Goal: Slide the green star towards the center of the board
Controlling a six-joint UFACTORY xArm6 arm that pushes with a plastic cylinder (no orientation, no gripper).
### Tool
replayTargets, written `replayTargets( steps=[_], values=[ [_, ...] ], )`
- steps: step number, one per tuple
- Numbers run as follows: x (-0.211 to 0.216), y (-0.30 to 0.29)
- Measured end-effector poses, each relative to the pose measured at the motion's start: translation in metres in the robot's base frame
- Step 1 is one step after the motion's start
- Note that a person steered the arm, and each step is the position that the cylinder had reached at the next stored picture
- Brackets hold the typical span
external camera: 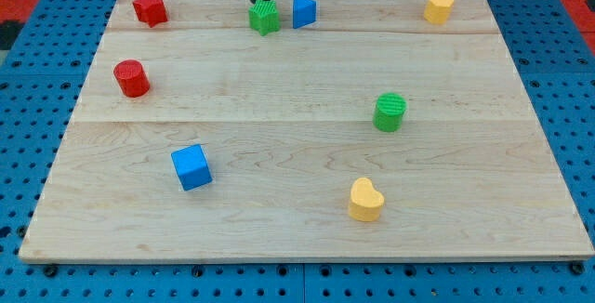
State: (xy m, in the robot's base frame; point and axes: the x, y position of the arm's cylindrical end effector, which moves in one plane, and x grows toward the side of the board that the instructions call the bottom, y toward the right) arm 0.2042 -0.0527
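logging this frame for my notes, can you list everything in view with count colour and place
board: 1, light wood, fills most of the view
pegboard: 1, blue, under and around the board
red star: 1, red, top left corner of the board
red cylinder: 1, red, left side, below the red star
green star: 1, green, top edge, left of centre
blue triangle: 1, blue, top edge, just right of the green star
yellow block: 1, yellow, top right corner, shape unclear
green cylinder: 1, green, right of centre
blue cube: 1, blue, lower left
yellow heart: 1, yellow, bottom, right of centre
my tip: 1, dark rod, at the green star's top edge, seemingly touching it
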Motion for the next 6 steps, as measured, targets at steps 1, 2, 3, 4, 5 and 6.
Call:
replayTargets(
  steps=[1,2,3,4,5,6],
  values=[
    [0.0,0.0],
    [0.012,0.0],
    [0.03,0.0],
    [0.032,0.0],
    [0.041,0.0],
    [0.07,0.0]
  ],
)
